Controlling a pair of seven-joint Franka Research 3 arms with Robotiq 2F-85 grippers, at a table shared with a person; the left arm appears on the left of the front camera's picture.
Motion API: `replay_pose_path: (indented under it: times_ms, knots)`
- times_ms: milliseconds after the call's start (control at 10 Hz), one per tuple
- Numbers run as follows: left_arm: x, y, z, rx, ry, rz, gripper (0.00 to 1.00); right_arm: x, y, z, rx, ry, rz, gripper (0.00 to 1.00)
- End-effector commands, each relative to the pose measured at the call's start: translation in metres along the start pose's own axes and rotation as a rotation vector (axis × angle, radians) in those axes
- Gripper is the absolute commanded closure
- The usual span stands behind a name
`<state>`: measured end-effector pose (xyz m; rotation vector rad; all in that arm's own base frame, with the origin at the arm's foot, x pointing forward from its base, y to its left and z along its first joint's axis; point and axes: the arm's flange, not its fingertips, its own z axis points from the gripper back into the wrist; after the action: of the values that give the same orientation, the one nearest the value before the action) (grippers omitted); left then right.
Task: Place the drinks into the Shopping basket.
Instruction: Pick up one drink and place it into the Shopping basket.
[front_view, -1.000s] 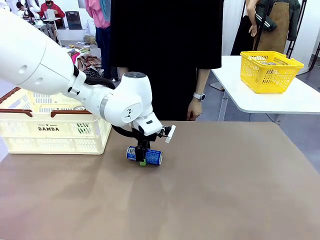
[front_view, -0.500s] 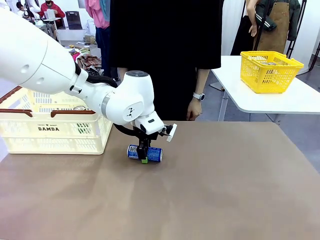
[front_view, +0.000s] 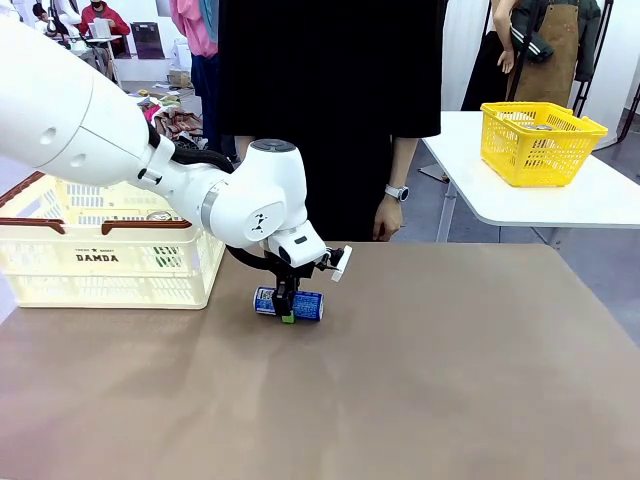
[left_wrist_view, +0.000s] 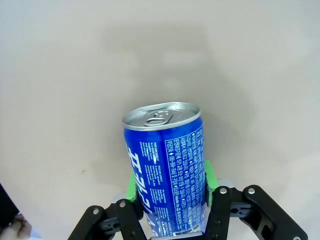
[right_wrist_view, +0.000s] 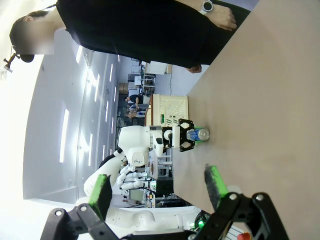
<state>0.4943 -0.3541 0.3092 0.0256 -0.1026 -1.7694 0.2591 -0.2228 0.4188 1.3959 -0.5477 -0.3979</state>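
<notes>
A blue drink can (front_view: 308, 305) with white print lies on its side on the brown table, a little right of the Shopping basket (front_view: 110, 262). My left gripper (front_view: 288, 312) reaches down over the can's middle and is shut on it. In the left wrist view the green pads (left_wrist_view: 131, 183) press both sides of the blue can (left_wrist_view: 167, 170), whose silver pull-tab end faces away. My right gripper (right_wrist_view: 159, 189) stands open above the table with nothing between its fingers; far off it sees the can (right_wrist_view: 201, 134) and the basket (right_wrist_view: 170, 107).
A person in black stands at the table's far edge, one hand (front_view: 387, 218) with a watch hanging near it. A yellow mesh basket (front_view: 540, 142) sits on a white side table at the right. A small silver round top (front_view: 158, 215) peeks from inside the cream basket.
The left gripper's fingers have closed onto the blue can, which stayed in place. The right gripper's state has not changed.
</notes>
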Motion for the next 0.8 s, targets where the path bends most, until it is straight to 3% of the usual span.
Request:
replay_pose_path:
  times_ms: [0,300,600,700]
  knots:
    - [-0.002,-0.001,0.005,-0.013,-0.018,-0.012,1.00,0.000,0.002,0.001,0.007,0.000,0.004,0.00]
    - [-0.006,-0.008,0.032,-0.065,-0.091,-0.052,1.00,0.000,0.002,0.001,0.007,0.000,0.004,0.00]
    - [-0.017,-0.040,0.139,0.015,-0.073,0.004,1.00,0.000,0.002,0.001,0.007,0.000,0.004,0.00]
    - [-0.023,-0.048,0.166,-0.007,-0.084,0.020,1.00,0.000,0.002,0.001,0.007,0.000,0.004,0.00]
